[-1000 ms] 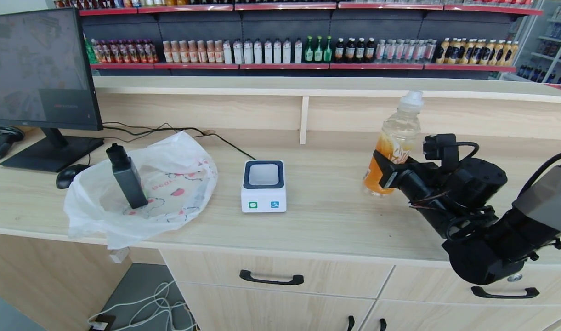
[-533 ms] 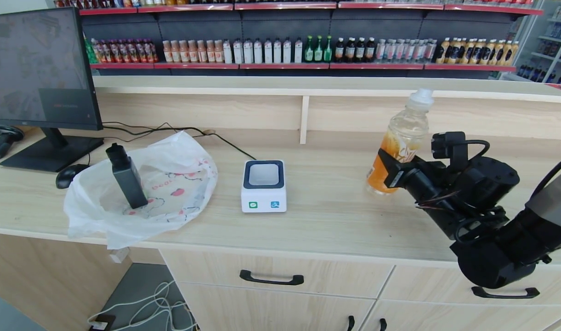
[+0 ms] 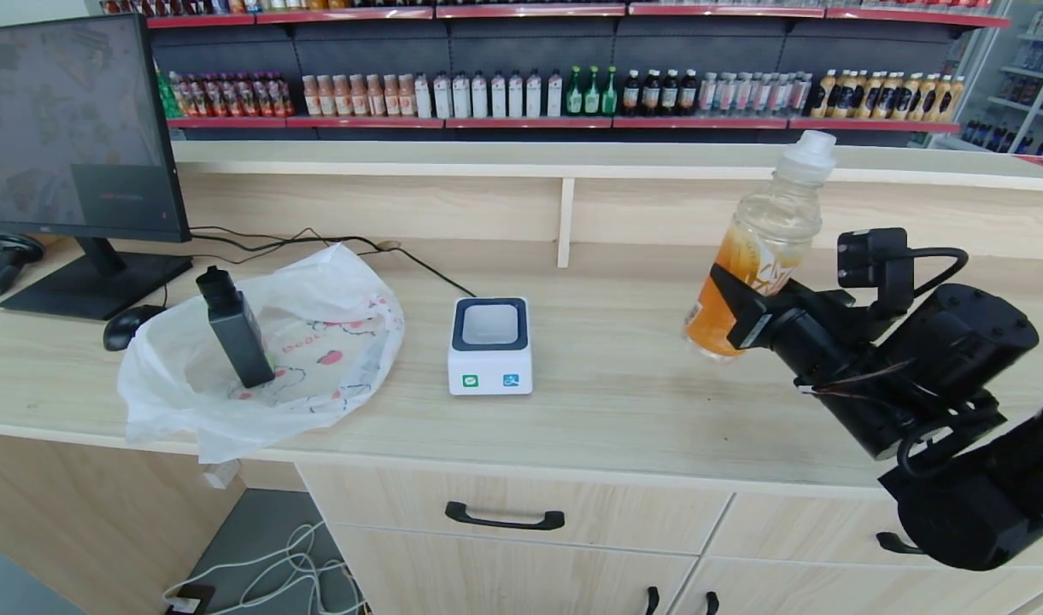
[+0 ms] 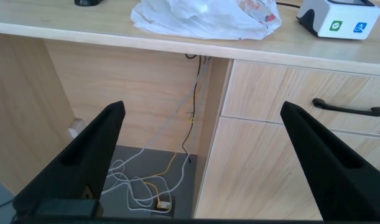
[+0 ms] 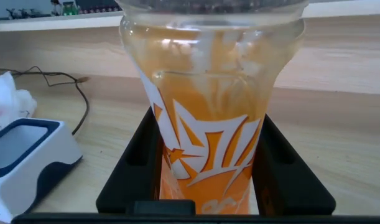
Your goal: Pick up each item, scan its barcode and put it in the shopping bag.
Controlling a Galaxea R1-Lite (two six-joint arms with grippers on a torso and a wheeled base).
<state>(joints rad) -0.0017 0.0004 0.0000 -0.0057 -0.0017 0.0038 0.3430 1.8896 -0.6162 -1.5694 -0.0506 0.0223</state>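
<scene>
The right fingers (image 3: 730,307) grip the tilted bottle (image 3: 760,243) above the surface (image 3: 606,384), right of the scanner (image 3: 490,344). The left fingers (image 4: 93,146) are spread wide and empty, below the bag (image 4: 202,15).

Left pincer (image 4: 202,107) spread wide, low before counter (image 4: 65,28); shopping bag (image 4: 202,15), scanner (image 4: 336,18) on top.

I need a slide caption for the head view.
Right gripper holds a tilted orange-drink bottle over the counter, right of the scanner.
</scene>
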